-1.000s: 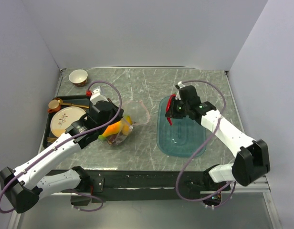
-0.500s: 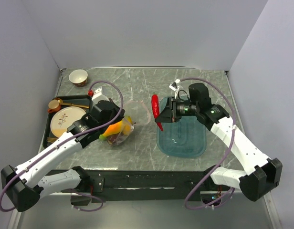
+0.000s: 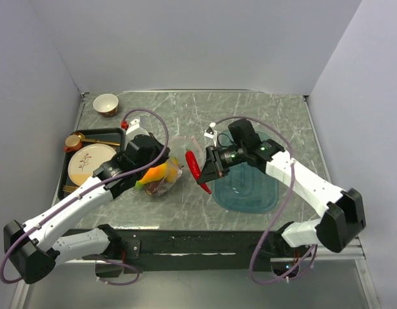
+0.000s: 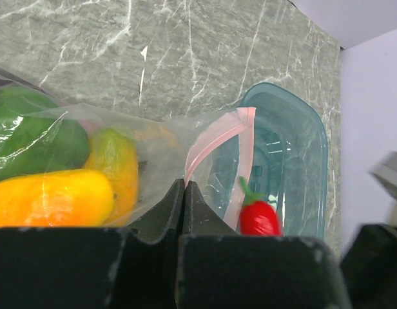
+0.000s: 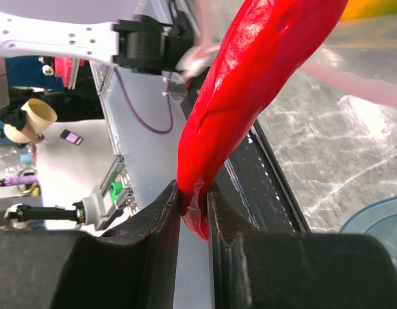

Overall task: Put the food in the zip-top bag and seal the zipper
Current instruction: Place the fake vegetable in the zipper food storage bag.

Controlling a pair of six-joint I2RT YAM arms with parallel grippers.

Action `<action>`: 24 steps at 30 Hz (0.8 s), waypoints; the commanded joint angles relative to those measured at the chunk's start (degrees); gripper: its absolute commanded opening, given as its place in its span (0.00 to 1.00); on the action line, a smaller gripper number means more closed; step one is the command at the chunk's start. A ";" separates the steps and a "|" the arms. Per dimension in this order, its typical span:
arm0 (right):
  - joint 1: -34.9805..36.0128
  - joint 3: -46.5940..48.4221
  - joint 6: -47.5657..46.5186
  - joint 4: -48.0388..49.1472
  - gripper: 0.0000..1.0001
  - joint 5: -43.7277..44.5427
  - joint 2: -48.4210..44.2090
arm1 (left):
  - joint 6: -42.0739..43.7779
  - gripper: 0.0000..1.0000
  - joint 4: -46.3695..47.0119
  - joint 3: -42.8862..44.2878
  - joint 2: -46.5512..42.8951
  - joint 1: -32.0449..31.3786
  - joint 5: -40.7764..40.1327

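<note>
At the table's centre, the right gripper [image 3: 206, 172] is clamped on the red chili [image 3: 194, 165] near its pointed end. It holds the chili between the zip-top bag [image 3: 165, 179] and the teal tray [image 3: 250, 193]. The left gripper [image 4: 184, 196] is pinched closed on the bag's film beside the zipper [image 4: 214, 138]. Inside the bag lie mangoes [image 4: 50, 196] and a green pepper [image 4: 31, 138].

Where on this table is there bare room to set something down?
The back strip of the table, from the bowl rightward, is bare, and the teal tray looks empty. Crowded: the plate at left, and the bag and chili mid-table.
</note>
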 commanded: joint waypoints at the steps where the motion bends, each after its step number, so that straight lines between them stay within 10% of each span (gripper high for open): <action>1: 0.28 1.38 -1.65 0.14 0.10 -1.34 3.76 | 1.72 0.01 1.82 2.15 -1.60 0.14 1.53; 24: 0.37 11.75 -1.58 -4.26 0.10 3.75 17.48 | 12.27 0.01 5.08 -0.58 -2.13 0.05 18.68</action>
